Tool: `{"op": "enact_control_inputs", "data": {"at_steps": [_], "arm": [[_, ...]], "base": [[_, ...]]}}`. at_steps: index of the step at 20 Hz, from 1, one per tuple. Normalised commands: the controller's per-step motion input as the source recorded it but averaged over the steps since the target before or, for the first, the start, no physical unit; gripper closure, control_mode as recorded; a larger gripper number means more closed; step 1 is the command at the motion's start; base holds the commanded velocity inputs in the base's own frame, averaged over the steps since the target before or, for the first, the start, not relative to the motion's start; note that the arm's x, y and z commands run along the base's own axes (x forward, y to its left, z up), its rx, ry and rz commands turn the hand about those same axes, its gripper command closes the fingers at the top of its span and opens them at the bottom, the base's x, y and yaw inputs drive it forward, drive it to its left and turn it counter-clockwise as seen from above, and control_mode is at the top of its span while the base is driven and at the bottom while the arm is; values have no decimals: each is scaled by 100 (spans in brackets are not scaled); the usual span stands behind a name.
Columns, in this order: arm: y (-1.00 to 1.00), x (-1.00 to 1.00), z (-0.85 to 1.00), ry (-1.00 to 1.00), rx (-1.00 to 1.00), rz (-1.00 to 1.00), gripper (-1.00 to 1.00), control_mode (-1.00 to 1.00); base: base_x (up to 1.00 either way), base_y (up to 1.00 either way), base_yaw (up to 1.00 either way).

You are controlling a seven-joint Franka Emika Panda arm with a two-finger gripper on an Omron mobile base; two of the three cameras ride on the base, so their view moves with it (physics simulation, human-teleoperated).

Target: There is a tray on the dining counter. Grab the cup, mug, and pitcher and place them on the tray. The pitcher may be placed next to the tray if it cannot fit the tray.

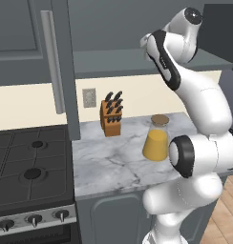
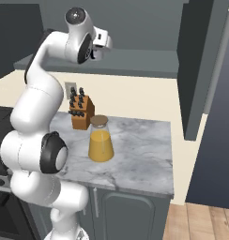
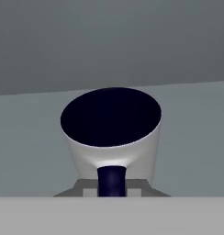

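Arm was reaching up and back toward the grey shelf [image 2: 135,63] above the backsplash. Hand sat high, at shelf level, in both base views.

Gripper [image 2: 98,50]: in the hand view the mug [image 3: 111,133] sat right in front of the hand, dark navy inside facing the camera, light grey wall below it, dark handle [image 3: 111,180] pointing straight down toward the jaws. Jaws looked closed in on that handle, but the finger tips themselves were mostly hidden at the bottom edge, so the contact was not clearly visible. Reading it as pinching the mug by its handle. Mug sat against the grey shelf surface; cannot tell whether it was resting on it or lifted off.

In the right base view a small dark-and-light shape just under the hand at the shelf edge is probably the same mug, too small to be sure.

Pitcher [image 1: 156,138]: upright on the short marble-topped counter [image 1: 109,167], orange liquid filling the lower cone, round brown lid on top. Stood toward the back half of the slab, right of the wooden knife block [image 1: 111,116], apart from it. Well below the hand, not touched.

Knife block sat against the cream backsplash, next to a wall outlet [image 1: 89,97].

Gas stove [image 1: 30,167] with black grates was butted against the counter's left end in the left base view. Grey cabinet doors under the counter, wood floor [image 2: 201,222] at lower right in the right base view.
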Motion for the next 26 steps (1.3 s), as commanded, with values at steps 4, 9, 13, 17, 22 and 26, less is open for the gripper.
{"op": "enact_control_inputs", "data": {"at_steps": [4,9,13,17,22,26], "arm": [[-2,-64,1,-3,0,0,100,-100],[0,-92,11,0,0,0,100,-100],[0,-88,8,0,0,0,100,-100],[0,-99,0,0,0,0,100,-100],[0,-99,0,0,0,0,100,-100],[0,-83,0,0,0,-2,100,-100]], "base": [[0,0,0],[0,0,0],[0,0,0],[0,0,0],[0,0,0],[0,0,0]]}}
